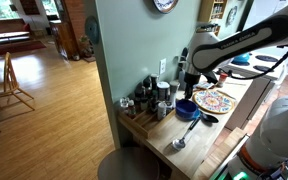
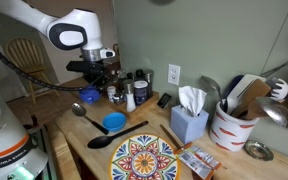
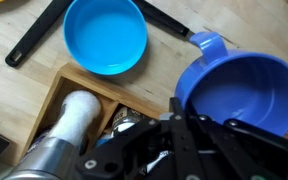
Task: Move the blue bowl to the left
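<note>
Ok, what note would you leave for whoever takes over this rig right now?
Gripper: hangs over the wooden tray of jars and holds a blue cup with a handle. It is nearly shut.
Bowl: on the counter between the tray and the plate, with a black spoon beside it. It is not gripped.
Done: the cup is gripped and lifted.
Left: put the cup down.

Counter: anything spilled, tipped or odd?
Nothing stands out. The bowl sits upright and empty on the counter. The spoon and ladle lie flat near it, and no spill is visible.
</note>
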